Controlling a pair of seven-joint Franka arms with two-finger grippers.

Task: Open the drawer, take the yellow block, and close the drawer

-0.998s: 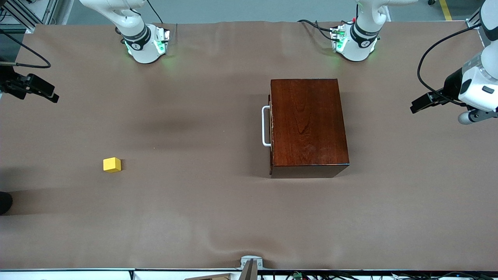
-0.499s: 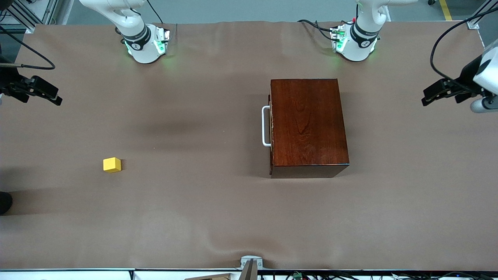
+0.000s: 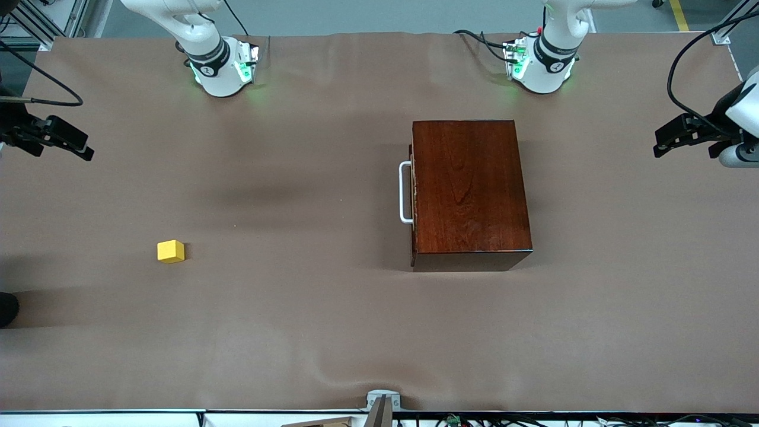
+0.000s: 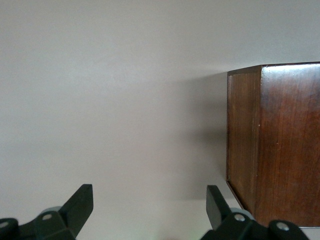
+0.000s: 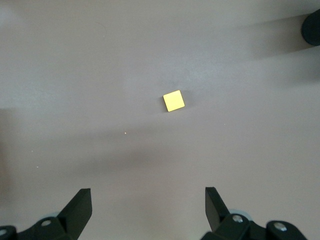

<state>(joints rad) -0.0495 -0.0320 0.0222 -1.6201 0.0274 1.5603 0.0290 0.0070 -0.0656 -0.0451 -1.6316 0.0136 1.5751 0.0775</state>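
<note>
- Drawer [image 3: 413, 193] of the glossy dark red-brown wooden box [image 3: 468, 190] sits fully pushed in, its front flush with the box; its white U-shaped bar handle [image 3: 405, 193] faces the right arm's end of the table. That probably leaves the handle reachable from the open middle of the brown-covered table [image 3: 332, 332].
- Small bright yellow cube, the yellow block [image 3: 171, 251], rests on the bare table cover, well apart from the box, toward the right arm's end and a little nearer the front camera than the handle. It lies outside the drawer, so "take" here looks like a pick from the tabletop, not from inside.
- Right gripper [image 5: 148, 210] hangs above the table edge at the right arm's end, fingers spread wide with nothing between them. Its wrist view looks straight down on the yellow block, which suggests a pose chosen to keep the cube in sight.
- Left gripper [image 4: 150, 210] hovers at the left arm's end of the table, fingers also spread apart and empty. Its wrist view takes in a side and corner of the wooden box, a plausible waiting pose near the box.
- Neither gripper touches anything; judged from this, no step of the task has begun.
- Writing: no brand, label or readable lettering shows on the box, the block or the table cover; small round marks on the arm bases are too small to read.
</note>
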